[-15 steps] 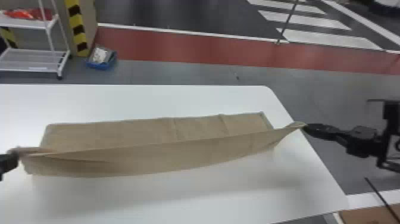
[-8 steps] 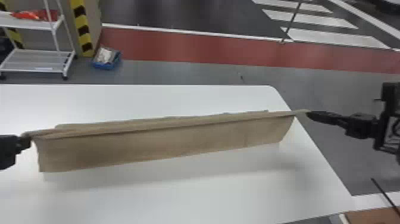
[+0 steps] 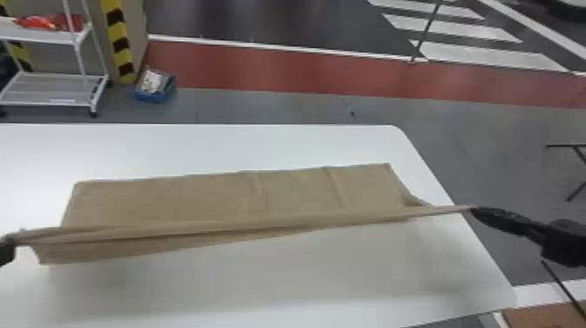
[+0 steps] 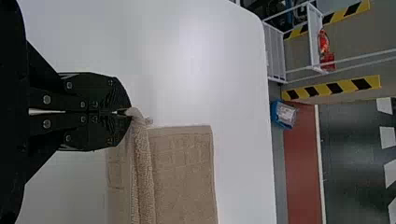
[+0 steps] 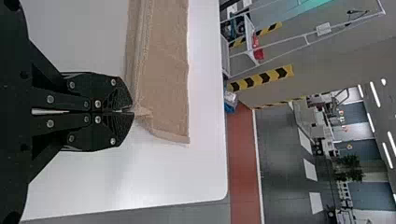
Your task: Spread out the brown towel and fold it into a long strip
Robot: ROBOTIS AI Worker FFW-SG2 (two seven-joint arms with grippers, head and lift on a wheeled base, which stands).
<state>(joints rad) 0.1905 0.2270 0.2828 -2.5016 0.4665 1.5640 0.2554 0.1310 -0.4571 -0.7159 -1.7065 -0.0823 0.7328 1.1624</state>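
Observation:
The brown towel (image 3: 226,196) stretches across the table, its far part lying flat and its near edge pulled taut between both grippers. At the left edge of the head view my left gripper (image 3: 8,242) holds one near corner; my right gripper (image 3: 475,210) pinches the other, beyond the table's right edge. In the left wrist view my left gripper (image 4: 125,112) is shut on a corner of the towel (image 4: 182,172), with a rolled ridge running from it. My right gripper (image 5: 130,112) is likewise shut on a towel corner, and the cloth (image 5: 166,84) lies beside it.
The white table (image 3: 270,283) has a rounded far right corner. Behind it on the floor stand a white shelf cart (image 3: 52,89) and a blue bin (image 3: 155,87). A brown surface (image 3: 540,316) shows at the lower right.
Both grippers first moved the held edge away from the robot, then back nearer it. The towel's far part, mostly covered half a second ago, is exposed again, and the hanging near flap looks narrower.

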